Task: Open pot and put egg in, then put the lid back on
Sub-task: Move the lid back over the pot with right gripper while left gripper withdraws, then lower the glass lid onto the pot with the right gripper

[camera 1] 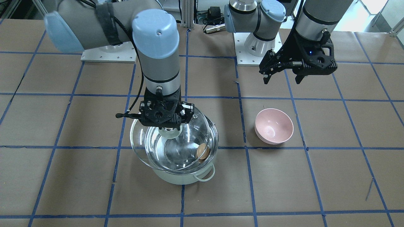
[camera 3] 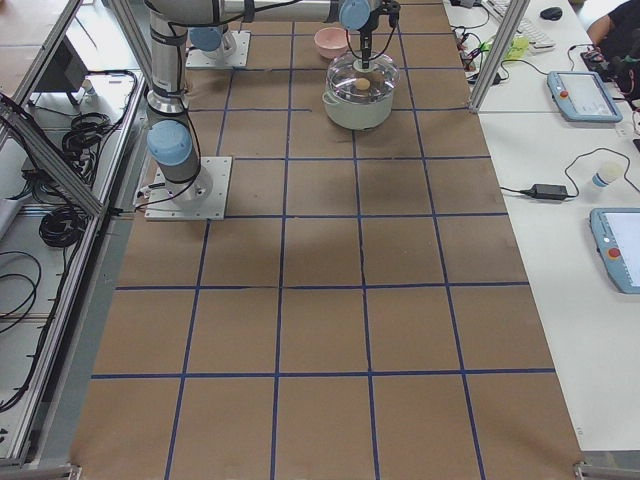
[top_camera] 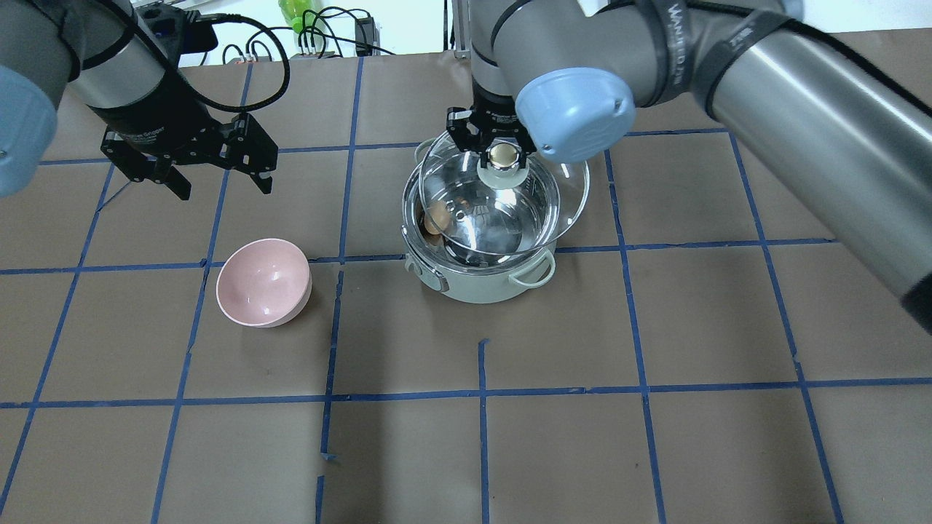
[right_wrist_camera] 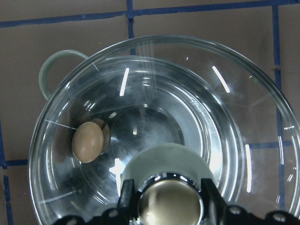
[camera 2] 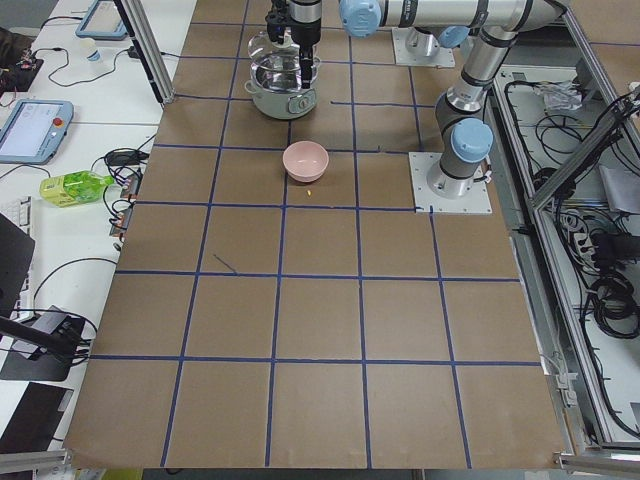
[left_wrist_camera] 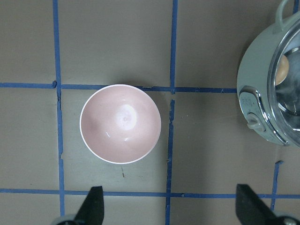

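Egg (camera 1: 203, 151): lying in pot (camera 1: 176, 178), done. Lid (camera 1: 148, 148): hanging tilted just above pot, not yet seated; right gripper (camera 1: 169, 128) clamping its knob. Left gripper (camera 1: 282, 78): hovering spread wide, empty, near bowl (camera 1: 274, 126)

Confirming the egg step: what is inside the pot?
One tan egg lies on the steel floor of the pot, seen through the glass lid that the right claw holds over it. The floor under the lid's knob is hidden.
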`<state>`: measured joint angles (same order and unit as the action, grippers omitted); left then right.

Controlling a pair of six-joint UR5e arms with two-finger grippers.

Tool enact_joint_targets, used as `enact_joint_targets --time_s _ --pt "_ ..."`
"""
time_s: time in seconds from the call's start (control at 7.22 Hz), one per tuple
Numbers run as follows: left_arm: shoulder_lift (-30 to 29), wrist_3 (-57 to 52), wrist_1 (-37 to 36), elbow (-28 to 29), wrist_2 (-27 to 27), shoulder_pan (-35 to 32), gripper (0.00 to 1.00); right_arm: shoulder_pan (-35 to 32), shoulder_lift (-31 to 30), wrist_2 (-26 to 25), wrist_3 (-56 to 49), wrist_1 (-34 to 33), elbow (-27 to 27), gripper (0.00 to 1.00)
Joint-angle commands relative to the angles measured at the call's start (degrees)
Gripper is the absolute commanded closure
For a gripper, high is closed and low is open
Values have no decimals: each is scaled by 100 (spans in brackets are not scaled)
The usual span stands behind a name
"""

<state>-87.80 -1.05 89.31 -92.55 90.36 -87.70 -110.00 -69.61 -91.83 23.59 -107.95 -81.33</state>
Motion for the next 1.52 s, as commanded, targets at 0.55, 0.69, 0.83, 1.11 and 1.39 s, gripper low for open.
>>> enact_joint_targets --time_s 0.55,0.69,0.83,1.11,1.39 --pt "70 -88 -45 -18 567 -186 2 -127 237 236 -223 -182 21 74" --pt "96 -98 -28 -26 614 -73 2 -118 246 166 -406 -182 38 74" --pt "105 -28 -45 -105 570 -98 2 -101 254 174 -425 -182 47 74" --pt "105 -89 -54 -105 421 -28 2 -101 272 183 -426 -191 3 74" --pt "105 -80 -54 -105 429 -37 2 -101 272 174 -425 -191 -14 73"
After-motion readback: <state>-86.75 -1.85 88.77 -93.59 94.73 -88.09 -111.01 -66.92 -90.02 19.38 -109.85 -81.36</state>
